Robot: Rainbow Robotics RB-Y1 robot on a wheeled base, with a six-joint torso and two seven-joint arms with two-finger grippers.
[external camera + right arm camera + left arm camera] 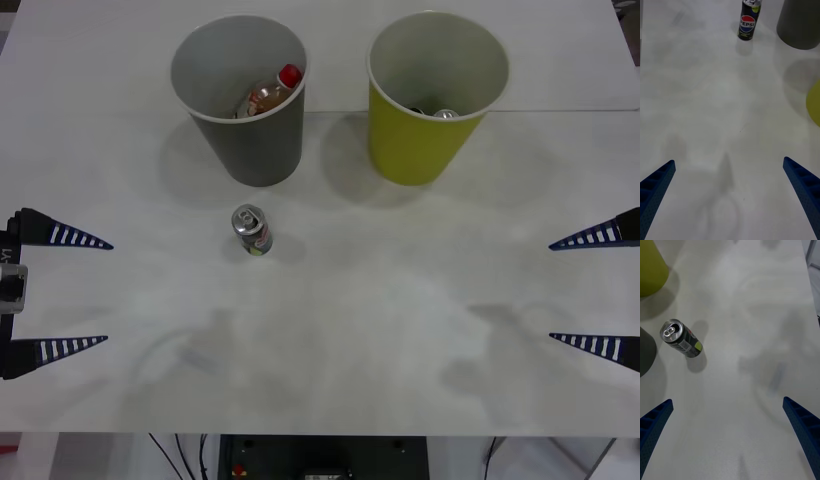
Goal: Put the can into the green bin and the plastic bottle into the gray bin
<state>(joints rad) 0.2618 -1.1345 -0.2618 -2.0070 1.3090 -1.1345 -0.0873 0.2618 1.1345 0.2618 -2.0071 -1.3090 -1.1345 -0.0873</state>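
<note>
left gripper (108,293) spread wide, clamping nothing; can (252,229) upright just ahead, unclaimed | right gripper (550,290) likewise apart, farther off | plastic bottle (270,93) already inside gray bin (250,145); green bin (415,145) awaiting can

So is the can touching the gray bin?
Apart. In the front view the can stands upright on the table, with bare white tabletop between it and the base of the gray bin. Both grippers are open, far off at the sides.
</note>
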